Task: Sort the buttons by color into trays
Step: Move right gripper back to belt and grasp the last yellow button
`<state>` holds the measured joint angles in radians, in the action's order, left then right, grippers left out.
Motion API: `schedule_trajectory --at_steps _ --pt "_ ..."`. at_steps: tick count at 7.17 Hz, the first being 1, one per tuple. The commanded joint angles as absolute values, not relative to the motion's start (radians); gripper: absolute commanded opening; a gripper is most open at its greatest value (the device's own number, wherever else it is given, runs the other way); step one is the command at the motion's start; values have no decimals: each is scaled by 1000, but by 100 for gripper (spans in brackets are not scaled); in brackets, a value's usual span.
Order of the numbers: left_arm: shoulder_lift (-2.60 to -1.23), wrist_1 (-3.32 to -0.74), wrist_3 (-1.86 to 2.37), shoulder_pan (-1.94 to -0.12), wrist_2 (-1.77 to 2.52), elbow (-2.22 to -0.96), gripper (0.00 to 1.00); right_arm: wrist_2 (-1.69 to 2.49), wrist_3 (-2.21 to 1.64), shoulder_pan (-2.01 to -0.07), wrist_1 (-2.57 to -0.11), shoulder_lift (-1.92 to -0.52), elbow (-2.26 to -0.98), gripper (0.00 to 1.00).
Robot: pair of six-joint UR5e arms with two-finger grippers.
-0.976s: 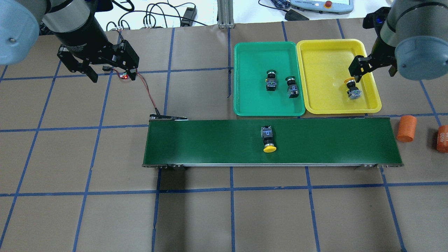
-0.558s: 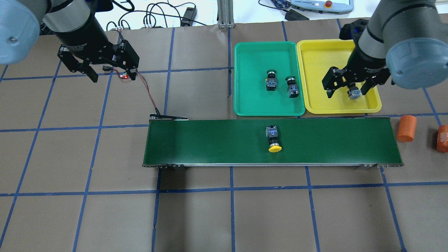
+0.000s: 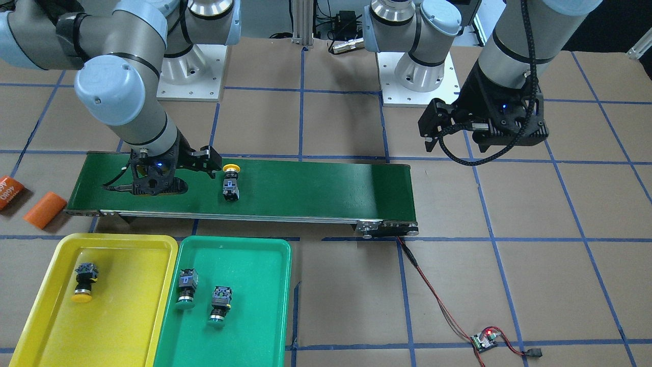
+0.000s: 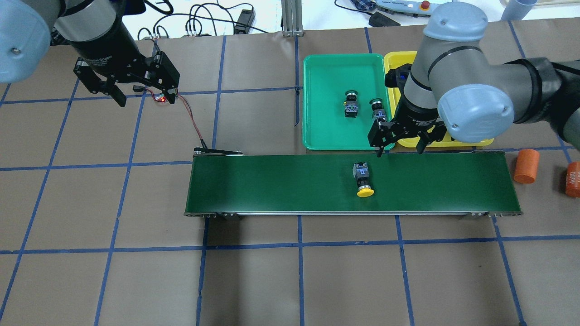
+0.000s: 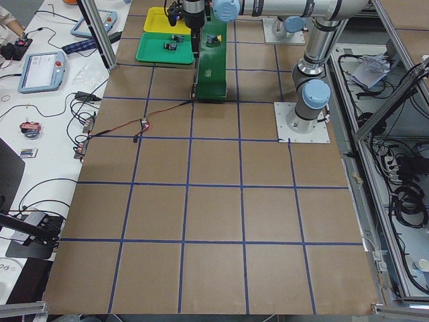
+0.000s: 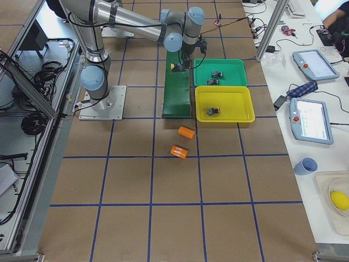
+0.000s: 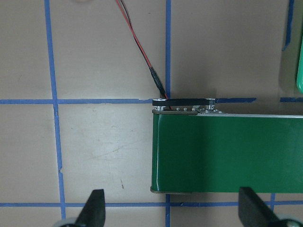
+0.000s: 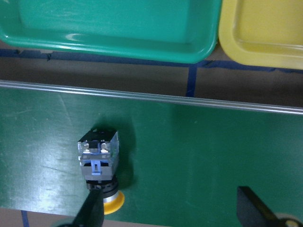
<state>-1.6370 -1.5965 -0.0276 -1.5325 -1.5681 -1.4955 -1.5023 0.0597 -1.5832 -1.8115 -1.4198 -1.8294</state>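
My right gripper (image 4: 398, 148), jaws wide and empty, near the yellow button (image 4: 362, 180) on the belt (image 4: 272, 185); left gripper (image 4: 146, 98) likewise wide.

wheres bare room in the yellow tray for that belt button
Bare: the yellow plastic tray's half bordering the green plastic tray; its one yellow-capped button sits toward the outer rim. Crowded: the dark-green belt around the right gripper and last button.

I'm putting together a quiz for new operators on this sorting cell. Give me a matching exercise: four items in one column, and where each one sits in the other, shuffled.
1 green-capped buttons
2 yellow-capped button nearer the right gripper
3 other yellow-capped button
4 orange cylinders

a table
b yellow tray
c green tray
d conveyor belt

Pairs: 1-c, 2-d, 3-b, 4-a
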Motion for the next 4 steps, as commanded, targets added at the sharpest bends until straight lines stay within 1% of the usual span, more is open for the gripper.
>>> schedule_trajectory --at_steps 1,4 --pt "-1638 -1597 -28 -1532 -1568 -1494 100 -1465 57 -1588 -1815 -1401 -1871 100" --pt "-1635 -1595 -28 -1532 -1569 -1499 100 -1450 55 -1586 -1815 -1364 -1873 100"
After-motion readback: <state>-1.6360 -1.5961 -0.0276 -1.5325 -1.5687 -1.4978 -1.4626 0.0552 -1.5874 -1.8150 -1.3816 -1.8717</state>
